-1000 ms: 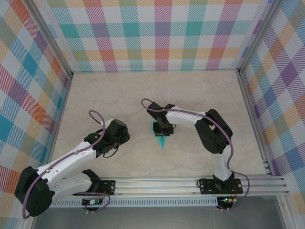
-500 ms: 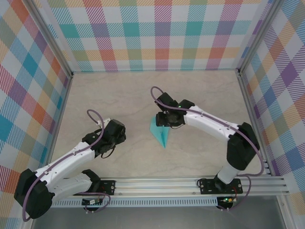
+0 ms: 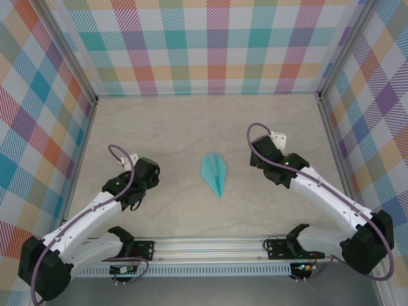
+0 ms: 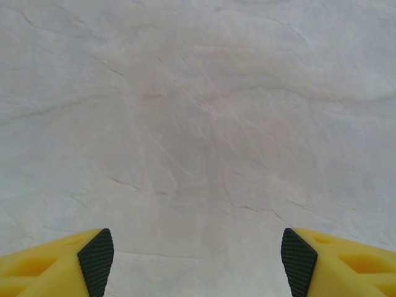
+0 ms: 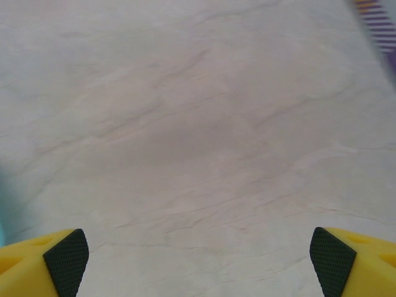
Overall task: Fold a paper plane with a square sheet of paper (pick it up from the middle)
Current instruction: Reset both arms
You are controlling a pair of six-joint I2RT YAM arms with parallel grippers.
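Where the paper plane (image 3: 215, 173) lies flat near the middle of the pale marbled table (image 3: 166, 124), its sharp tip points toward the near rail (image 3: 210, 245) and bare tabletop runs all round its edges. The left arm (image 3: 95, 210) reaches in well to its left and the right arm (image 3: 325, 197) well to its right, neither touching it. The left gripper (image 4: 198, 263) and the right gripper (image 5: 198, 260) both hang with yellow fingers spread wide, nothing between them but table. The checked walls (image 3: 204, 44) stand well back.

Beige marble table (image 3: 159, 127); paper plane (image 3: 215, 172) flat mid-table.
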